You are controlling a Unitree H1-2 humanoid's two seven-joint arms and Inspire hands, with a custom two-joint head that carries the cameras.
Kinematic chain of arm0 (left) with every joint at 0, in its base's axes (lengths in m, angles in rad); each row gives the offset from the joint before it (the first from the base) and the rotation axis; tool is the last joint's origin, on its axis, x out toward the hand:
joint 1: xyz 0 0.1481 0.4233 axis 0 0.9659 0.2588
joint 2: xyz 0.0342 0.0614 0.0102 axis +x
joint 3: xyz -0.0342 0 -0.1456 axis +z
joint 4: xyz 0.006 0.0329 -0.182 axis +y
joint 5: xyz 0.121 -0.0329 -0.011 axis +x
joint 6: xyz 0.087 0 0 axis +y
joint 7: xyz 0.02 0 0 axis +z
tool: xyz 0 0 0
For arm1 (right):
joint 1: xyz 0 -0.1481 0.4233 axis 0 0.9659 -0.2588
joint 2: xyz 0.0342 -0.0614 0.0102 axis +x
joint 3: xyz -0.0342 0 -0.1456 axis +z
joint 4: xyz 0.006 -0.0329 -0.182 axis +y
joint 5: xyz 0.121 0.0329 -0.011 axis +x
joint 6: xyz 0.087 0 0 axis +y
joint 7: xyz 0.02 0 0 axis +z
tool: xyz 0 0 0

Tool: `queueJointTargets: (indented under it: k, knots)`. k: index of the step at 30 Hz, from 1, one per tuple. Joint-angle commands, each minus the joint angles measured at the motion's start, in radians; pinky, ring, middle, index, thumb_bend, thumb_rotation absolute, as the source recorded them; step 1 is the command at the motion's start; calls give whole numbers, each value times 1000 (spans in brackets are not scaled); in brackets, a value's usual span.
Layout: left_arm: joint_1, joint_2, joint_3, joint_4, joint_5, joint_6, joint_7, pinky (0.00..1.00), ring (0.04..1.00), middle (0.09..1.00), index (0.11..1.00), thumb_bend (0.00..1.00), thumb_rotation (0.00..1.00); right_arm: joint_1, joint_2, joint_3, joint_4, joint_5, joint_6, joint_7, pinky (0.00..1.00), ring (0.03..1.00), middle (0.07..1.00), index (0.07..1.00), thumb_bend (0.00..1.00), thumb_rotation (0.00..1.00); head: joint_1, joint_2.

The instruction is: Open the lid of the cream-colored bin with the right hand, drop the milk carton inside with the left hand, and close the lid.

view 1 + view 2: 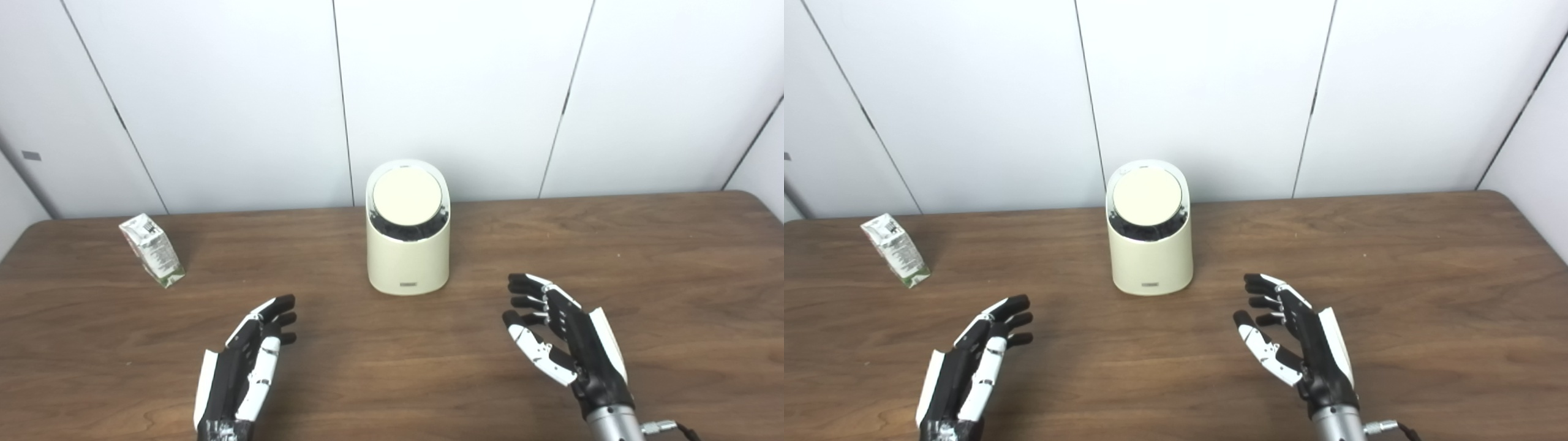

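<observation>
We have yet to start: both our left hand [248, 361] and right hand [566, 340] hover spread and empty, so next the right must lift the bin [408, 260] lid [407, 197]

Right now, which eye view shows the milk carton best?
The left eye view: the milk carton sits farther from the frame edge. The right eye view shows it whole too, but nearer the left border.

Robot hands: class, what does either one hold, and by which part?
Nothing is held: left hand and right hand are open, apart from carton and bin.
</observation>
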Motion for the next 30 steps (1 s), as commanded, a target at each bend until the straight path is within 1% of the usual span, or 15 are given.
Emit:
queueJointTargets:
  k: [1,6,9,12,14,16,19,21,23,24,27,29,30]
  knots:
    - [-13,-2,0,-33,-6,-10,4,718,797,823,813,210,719,-24,-3,2,-26,2,-28,-1,625,730,763,749,150,416,-1,0]
    - [-13,-3,-1,-31,-6,-10,4,718,797,821,811,221,715,-25,-2,1,-25,3,-28,-1,624,730,764,749,157,439,-1,0]
    - [-13,-1,-1,-32,-9,-7,2,724,799,823,813,223,726,-24,1,1,-27,5,-24,-1,627,731,764,750,157,414,-1,0]
    - [-12,-1,-1,-34,-12,-5,0,729,802,823,814,217,736,-25,-2,3,-22,4,-37,-3,625,732,764,750,158,411,0,2]
    - [-11,-1,1,-39,-16,-2,0,727,801,823,814,214,736,-23,2,4,-31,3,-24,-1,624,731,763,750,161,409,1,8]
    - [-10,1,1,-42,-16,0,0,726,800,822,813,213,732,-22,5,6,-37,2,-16,1,630,734,766,752,165,417,-1,11]
    - [-10,5,0,-42,-11,4,-1,728,802,825,816,222,735,-26,6,11,-37,-9,-26,-4,611,720,757,747,172,437,-1,11]
    - [-11,6,-1,-38,-13,2,-1,727,801,826,816,228,739,-33,8,13,-44,-11,-16,-3,614,721,760,749,197,477,-6,9]
    - [-15,10,-1,-30,-15,-2,-3,723,799,827,817,232,741,-49,15,13,-59,-5,3,2,635,737,772,760,242,556,-14,10]
    - [-17,13,1,-24,-17,-5,-4,724,801,829,819,234,743,-61,22,15,-70,-5,21,5,649,751,785,770,255,574,-14,8]
    - [-23,14,4,-12,-23,-13,-2,725,803,829,820,235,743,-98,42,22,-110,-7,78,13,707,802,832,818,345,698,-13,4]
    - [-25,14,5,-10,-21,-12,1,720,802,828,818,233,732,-133,48,27,-138,-7,113,25,748,837,863,854,396,761,-17,2]
    - [-26,14,4,-9,-20,-11,2,716,800,827,817,235,725,-147,49,28,-145,-6,124,29,761,853,877,870,416,772,-18,2]
